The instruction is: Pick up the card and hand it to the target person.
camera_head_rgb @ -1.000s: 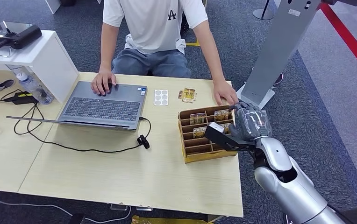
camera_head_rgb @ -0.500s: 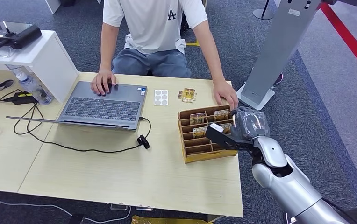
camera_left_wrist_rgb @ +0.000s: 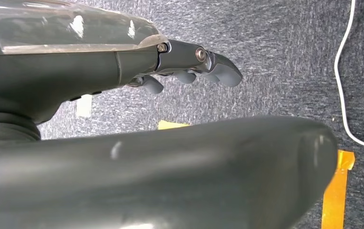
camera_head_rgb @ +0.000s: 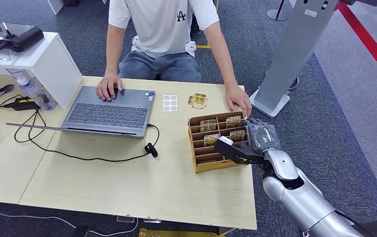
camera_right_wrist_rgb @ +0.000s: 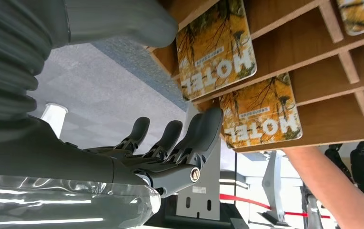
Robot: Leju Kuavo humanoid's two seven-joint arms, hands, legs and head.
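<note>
A pale wooden bench [camera_head_rgb: 127, 187] stands on grey-blue carpet, with a red stripe running along the floor at the far right and a grey metal post [camera_head_rgb: 295, 49] rising just beyond the bench's right end. A person [camera_head_rgb: 164, 29] in a white T-shirt sits at the far side, one hand on an open grey laptop [camera_head_rgb: 108, 112], the other resting flat on the bench near its right corner. Between those hands lie a white sheet of round stickers [camera_head_rgb: 169, 102] and a loose yellow card [camera_head_rgb: 197, 100]. A black cable [camera_head_rgb: 93, 158] loops across the bench in front of the laptop.

A brown cardboard rack [camera_head_rgb: 211, 155] of slots sits near the bench's right edge, holding several yellow hotel cards [camera_head_rgb: 234, 119] in its far rows. The right hand [camera_head_rgb: 248, 143] is at the rack's right side, thumb stretched out over the slots and fingers [camera_right_wrist_rgb: 189, 138] spread apart, holding nothing; in the right wrist view the fingertips lie just beside the edge of the two nearest cards [camera_right_wrist_rgb: 258, 109], though contact cannot be made out.

The left hand [camera_left_wrist_rgb: 189, 67] hangs over the carpet with fingers slightly curled and apart from the thumb, empty.
</note>
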